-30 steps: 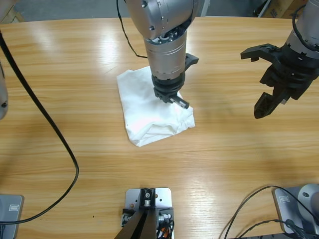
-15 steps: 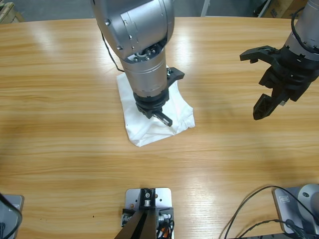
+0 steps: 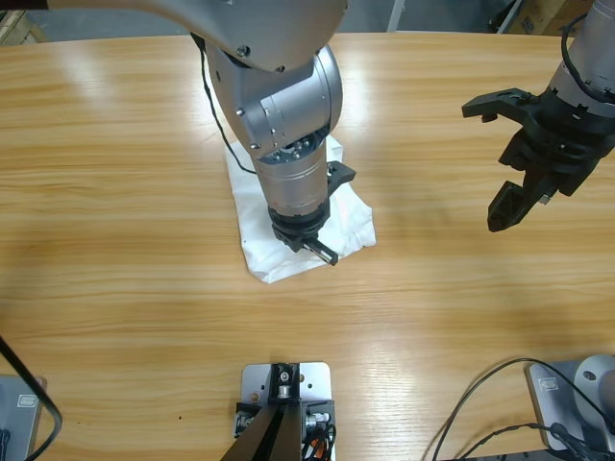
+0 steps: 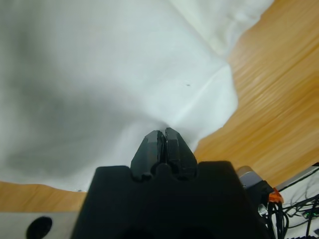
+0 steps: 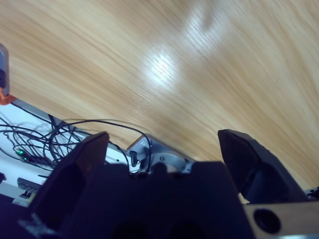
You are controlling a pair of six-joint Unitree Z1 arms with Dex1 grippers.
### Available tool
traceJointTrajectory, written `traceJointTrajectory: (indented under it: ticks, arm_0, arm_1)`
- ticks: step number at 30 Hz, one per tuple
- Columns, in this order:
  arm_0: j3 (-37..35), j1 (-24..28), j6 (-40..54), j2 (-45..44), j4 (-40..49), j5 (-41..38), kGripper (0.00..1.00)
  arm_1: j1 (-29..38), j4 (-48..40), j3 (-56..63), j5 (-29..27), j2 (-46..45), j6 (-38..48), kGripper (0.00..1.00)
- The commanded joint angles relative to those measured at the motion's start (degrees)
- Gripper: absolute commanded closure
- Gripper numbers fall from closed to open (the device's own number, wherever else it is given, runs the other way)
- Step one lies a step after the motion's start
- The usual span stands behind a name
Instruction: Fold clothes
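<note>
The T-shirt (image 3: 258, 206) is seen as a compact folded bundle lying flat on the wooden surface (image 3: 115, 288), a little left of the middle in the high view. Its long axis runs roughly from the far edge of the surface toward the near edge, with a rumpled corner at the near right. The left end effector (image 3: 317, 246) is placed directly over the bundle's near part, pointing down at it. In the left wrist view the jaws are seen clenched together, their tips (image 4: 163, 143) meeting at a pucker of white cloth; whether a fold is actually pinched between them cannot be told.

The right end effector (image 3: 509, 154) is held well apart to the right, above bare wood, with its jaws spread wide and nothing between them; only the surface, some black cables and a metal mount at its edge are shown in its wrist view.

The left arm is therefore judged by far the nearer one, the shirt lying straight beneath it, mostly toward the far side.
</note>
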Motion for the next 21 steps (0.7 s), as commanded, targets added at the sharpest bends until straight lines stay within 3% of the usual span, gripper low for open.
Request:
traceJointTrajectory:
  ticks: [1, 9, 15, 18, 19, 20, 21]
  arm_0:
    - [1.96, -3.52, -2.54, 4.22, -1.3, -2.14, 1.0]
    - [2.28, -3.87, -3.16, 3.74, -1.3, -2.17, 1.0]
    - [-1.69, -3.67, -2.98, -5.13, -0.21, 0.78, 1.0]
    - [-1.52, -1.02, -2.87, -5.55, 1.36, 1.69, 1.0]
    - [-1.27, 0.09, -2.73, -5.34, 1.67, 1.69, 0.873]
    - [-0.88, 1.37, -2.45, -5.04, 1.78, 1.69, 0.553]
    - [-0.67, 2.36, -2.05, -4.69, 1.78, 1.69, 0.351]
  arm_1:
    - [-0.81, -0.43, 1.76, 0.99, -0.89, -0.7, 0.112]
    - [-0.81, -0.43, 1.94, 0.99, -1.68, -0.7, 0.111]
    - [-0.81, -0.61, 1.85, 1.08, -1.03, -0.7, 0.113]
    - [-0.81, -0.61, 1.89, 1.08, -1.1, -0.7, 0.111]
    - [-0.81, -0.61, 1.94, 1.08, -1.33, -0.7, 0.11]
    - [-0.81, -0.61, 2.05, 1.06, -1.56, -0.7, 0.11]
    - [-0.81, -0.61, 2.12, 1.06, -1.7, -0.7, 0.11]
